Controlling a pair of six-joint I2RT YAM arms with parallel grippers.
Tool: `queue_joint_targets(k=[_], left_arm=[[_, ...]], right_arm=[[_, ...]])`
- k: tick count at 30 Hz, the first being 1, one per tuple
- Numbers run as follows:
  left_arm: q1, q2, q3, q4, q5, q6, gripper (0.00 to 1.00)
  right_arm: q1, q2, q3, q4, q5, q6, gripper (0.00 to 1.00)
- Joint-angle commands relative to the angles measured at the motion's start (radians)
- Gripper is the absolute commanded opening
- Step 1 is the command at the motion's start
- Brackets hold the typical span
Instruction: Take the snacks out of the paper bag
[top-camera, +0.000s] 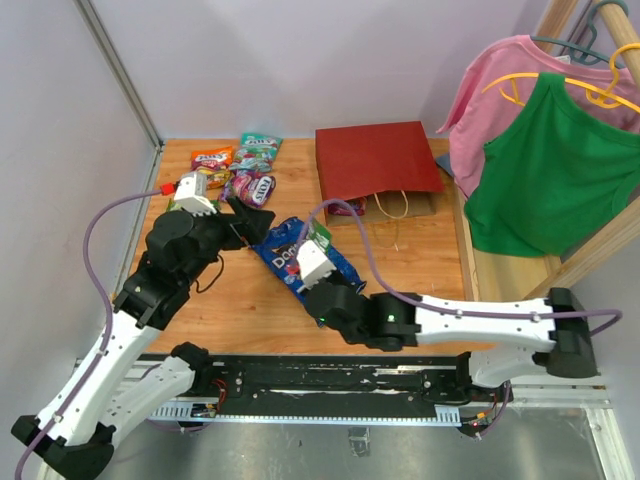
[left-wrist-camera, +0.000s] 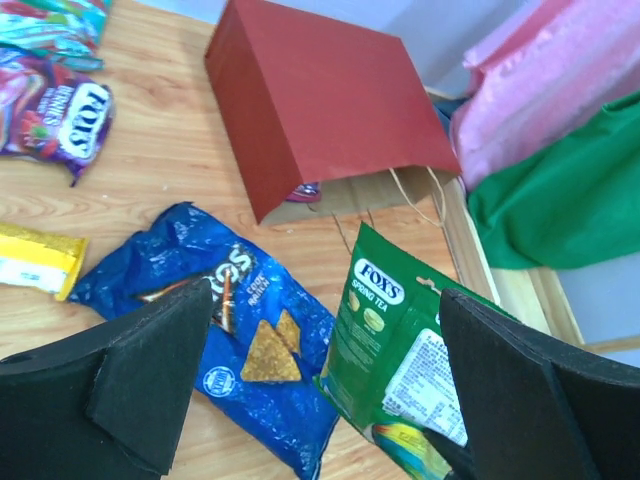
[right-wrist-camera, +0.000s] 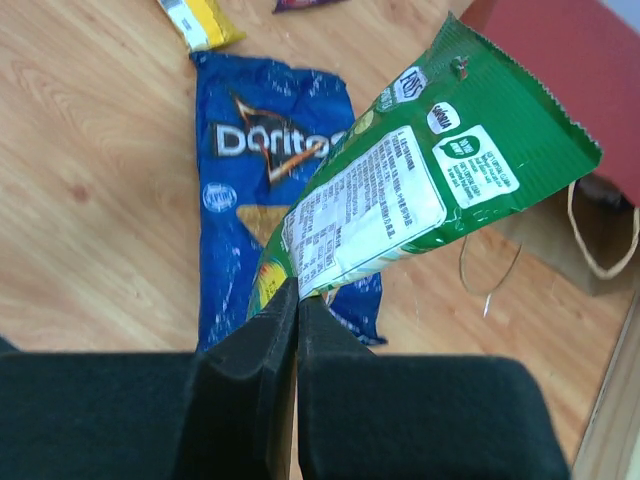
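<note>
Clothing hangs to the right of the table: a pink shirt (top-camera: 492, 95) and a green shirt (top-camera: 550, 175) on a wooden rack (top-camera: 600, 245), close to the paper bag (top-camera: 378, 158). We see the bag lying on its side at the far middle of the table (top-camera: 250, 300), with its mouth and thin handles (top-camera: 395, 205) facing the arms.

The left arm reaches up the left side with its wrist turned toward the centre. The left gripper (left-wrist-camera: 325, 300) is spread wide with nothing in it. The right arm stretches low across the near edge from the right. The right gripper (right-wrist-camera: 297, 295) is pinched tight on the corner of a green packet (right-wrist-camera: 440, 185), which hangs over the Doritos bag (top-camera: 295, 258).

We count seven snacks outside the bag: the green packet, the Doritos bag, an orange packet (top-camera: 212, 158), a teal packet (top-camera: 258, 148), a purple packet (top-camera: 250, 187), a yellow bar (left-wrist-camera: 32, 262) and another green packet partly hidden behind the left gripper. One dark packet edge (left-wrist-camera: 305, 190) shows in the bag's mouth.
</note>
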Motion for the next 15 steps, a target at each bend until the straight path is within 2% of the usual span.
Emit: queue_joint_targets(k=[1, 5, 8, 12, 15], left_arm=[[0.05, -0.031, 0.025, -0.067, -0.069, -0.024, 1.0], [0.127, -0.053, 0.063, -0.097, -0.123, -0.027, 1.0], [0.188, -0.055, 0.082, -0.114, -0.178, -0.028, 1.0], [0.235, -0.047, 0.054, -0.073, -0.117, -0.046, 1.0], [0.24, -0.036, 0.027, -0.051, -0.092, -0.051, 1.0]], right_arm=[[-0.055, 0.122, 0.153, 0.177, 0.051, -0.233, 0.01], [-0.217, 0.212, 0.293, 0.159, -0.164, -0.146, 0.01], [-0.339, 0.309, 0.442, 0.064, -0.289, -0.085, 0.01], [-0.446, 0.522, 0.735, -0.136, -0.496, -0.053, 0.01], [-0.487, 0.727, 0.944, -0.249, -0.533, -0.09, 0.01]])
